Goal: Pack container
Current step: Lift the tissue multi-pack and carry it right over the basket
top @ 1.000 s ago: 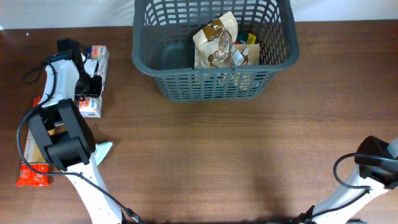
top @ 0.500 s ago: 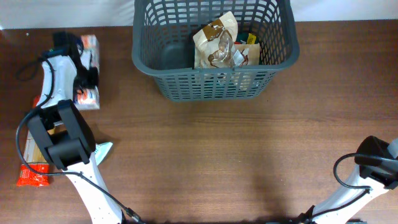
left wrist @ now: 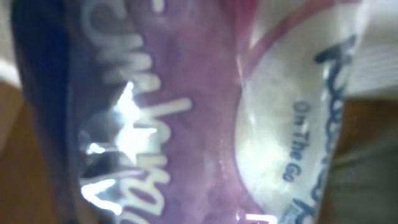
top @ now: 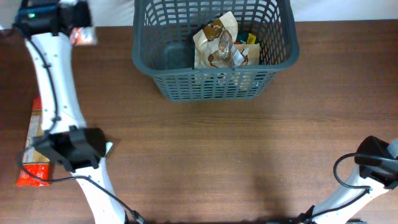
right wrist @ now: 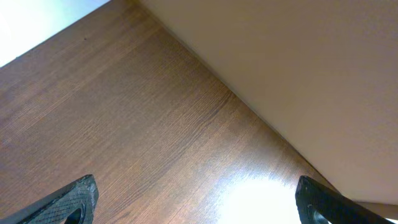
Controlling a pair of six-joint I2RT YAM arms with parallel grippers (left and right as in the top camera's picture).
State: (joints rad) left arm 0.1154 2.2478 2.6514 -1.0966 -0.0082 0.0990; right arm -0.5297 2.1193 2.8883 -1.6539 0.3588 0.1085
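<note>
— At the far edge of the table [top: 205, 155], middle: basket [top: 211, 87], big, grey, slotted, upright, part-filled. Agreed?

— Agreed. Inside, brown pouch [top: 217, 40] leaning in the right half, smaller packs [top: 249, 40] behind it. Bare down to the base on the left half.

— And the left arm [top: 53, 81]?

— Stretched out to the far-left corner, well apart from the basket. At its end, left gripper [top: 76, 22] clamped on a packet [left wrist: 186, 112], by the look of it. Purple-and-white wrapper pressed right up against the wrist camera, hiding the fingers.

— So which step?

— Carrying, most likely. Picked, not yet delivered.

— Next move?

— Swing right, across to the basket, keeping above the rim. Then down over the bare left half and let go. Worth staying clear of the far wall on the way.

— And the right gripper [right wrist: 198, 202]?

— Parked at the near-right, spread wide, holding nothing. Only bare wood between the fingers [right wrist: 78, 196].

— Anything left after this?

— Yes: a red packet [top: 31, 177] lying flat at the near-left, beside the arm's base. Probably next in line.
</note>
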